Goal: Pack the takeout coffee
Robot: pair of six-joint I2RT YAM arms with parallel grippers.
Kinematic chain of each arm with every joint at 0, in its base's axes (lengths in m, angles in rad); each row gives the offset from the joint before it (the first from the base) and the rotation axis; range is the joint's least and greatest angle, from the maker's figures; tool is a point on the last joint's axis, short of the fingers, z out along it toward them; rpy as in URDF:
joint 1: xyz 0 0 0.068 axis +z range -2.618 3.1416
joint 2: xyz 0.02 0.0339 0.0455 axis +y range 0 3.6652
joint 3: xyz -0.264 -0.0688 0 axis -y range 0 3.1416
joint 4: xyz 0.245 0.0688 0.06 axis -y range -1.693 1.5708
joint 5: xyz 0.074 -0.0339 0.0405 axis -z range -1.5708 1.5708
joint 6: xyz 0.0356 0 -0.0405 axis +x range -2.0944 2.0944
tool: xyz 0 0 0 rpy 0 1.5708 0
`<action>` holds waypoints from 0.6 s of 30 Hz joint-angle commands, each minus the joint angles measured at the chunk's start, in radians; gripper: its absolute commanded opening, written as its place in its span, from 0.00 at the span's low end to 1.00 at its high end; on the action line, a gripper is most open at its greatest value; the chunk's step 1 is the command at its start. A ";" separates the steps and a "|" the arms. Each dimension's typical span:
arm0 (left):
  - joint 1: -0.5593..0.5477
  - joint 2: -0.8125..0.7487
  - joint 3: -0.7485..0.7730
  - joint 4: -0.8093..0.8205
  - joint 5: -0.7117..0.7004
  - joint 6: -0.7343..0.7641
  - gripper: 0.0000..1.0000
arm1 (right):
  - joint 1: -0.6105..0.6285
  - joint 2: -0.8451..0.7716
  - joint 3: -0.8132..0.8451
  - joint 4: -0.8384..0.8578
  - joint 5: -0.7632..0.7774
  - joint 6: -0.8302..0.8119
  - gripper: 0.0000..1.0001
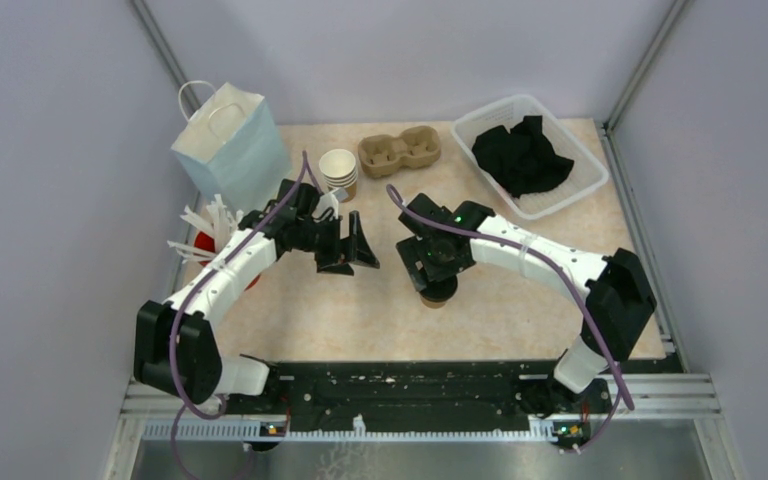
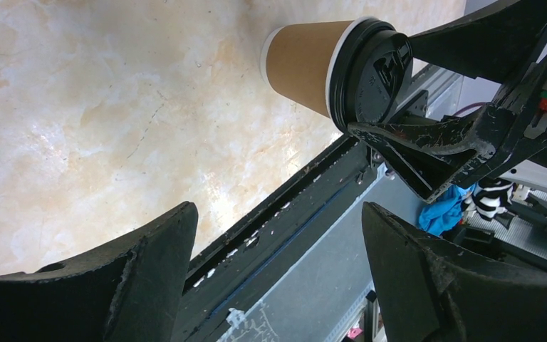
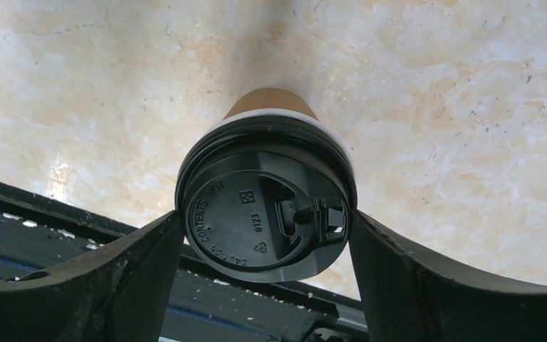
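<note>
A kraft-brown paper cup (image 3: 269,101) with a black lid (image 3: 256,206) stands on the table in front of the right arm. My right gripper (image 3: 265,222) is closed on the lid's rim, one finger touching each side. The left wrist view shows the same cup (image 2: 303,60) with the right fingers (image 2: 427,153) at its lid. My left gripper (image 2: 278,214) is open and empty, a little left of that cup (image 1: 438,298) and above the table. A stack of unlidded brown cups (image 1: 339,168), white inside, stands at the back.
A brown two-hole carrier (image 1: 400,150) lies at the back centre. A clear tray (image 1: 580,190) of black cloth is at back right. A pale blue paper bag (image 1: 232,145) stands at back left. A red cup of white sticks (image 1: 205,240) is by the left arm.
</note>
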 commanded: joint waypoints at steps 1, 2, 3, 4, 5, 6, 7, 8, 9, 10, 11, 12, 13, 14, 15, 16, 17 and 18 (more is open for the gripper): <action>-0.002 0.002 0.030 0.010 0.000 0.030 0.92 | 0.003 0.012 -0.003 0.022 0.004 0.003 0.84; -0.002 0.001 0.028 0.010 0.001 0.030 0.92 | 0.003 0.013 -0.002 0.021 0.001 0.003 0.86; -0.002 0.001 0.026 0.009 0.002 0.030 0.92 | 0.003 0.011 0.001 0.018 -0.001 0.001 0.88; -0.002 0.000 0.025 0.008 0.003 0.030 0.93 | 0.003 0.008 0.003 0.015 -0.005 0.001 0.90; -0.002 -0.001 0.023 0.009 0.005 0.030 0.93 | 0.003 0.003 0.009 0.010 -0.004 0.003 0.93; -0.002 -0.001 0.023 0.009 0.008 0.030 0.94 | 0.004 -0.002 0.017 0.002 -0.001 0.003 0.95; -0.002 -0.001 0.025 0.009 0.011 0.029 0.94 | 0.003 -0.006 0.025 -0.007 0.001 0.005 0.98; -0.002 0.000 0.026 0.009 0.013 0.026 0.95 | 0.003 -0.012 0.035 -0.020 0.004 0.008 0.99; -0.001 -0.001 0.026 0.011 0.022 0.014 0.95 | 0.003 -0.017 0.052 -0.049 0.009 0.012 0.99; -0.003 -0.002 0.023 0.025 0.038 0.001 0.95 | 0.003 -0.022 0.078 -0.075 0.011 0.019 0.99; -0.003 -0.005 0.015 0.042 0.059 -0.021 0.95 | 0.003 -0.033 0.104 -0.103 0.014 0.024 0.99; -0.007 -0.009 0.005 0.068 0.079 -0.047 0.94 | -0.003 -0.048 0.124 -0.126 0.016 0.030 0.99; -0.014 -0.011 -0.005 0.098 0.096 -0.077 0.94 | -0.022 -0.073 0.132 -0.135 0.002 0.036 0.99; -0.028 -0.011 -0.015 0.133 0.115 -0.112 0.94 | -0.055 -0.121 0.116 -0.120 -0.051 0.037 0.98; -0.050 -0.007 -0.027 0.179 0.144 -0.151 0.93 | -0.106 -0.164 0.078 -0.085 -0.128 0.036 0.97; -0.070 -0.002 -0.043 0.229 0.162 -0.201 0.93 | -0.162 -0.218 0.016 -0.031 -0.227 0.032 0.95; -0.093 0.007 -0.053 0.289 0.173 -0.251 0.93 | -0.225 -0.268 -0.050 0.031 -0.371 0.032 0.93; -0.120 0.022 -0.055 0.336 0.175 -0.294 0.93 | -0.287 -0.307 -0.124 0.091 -0.467 0.041 0.91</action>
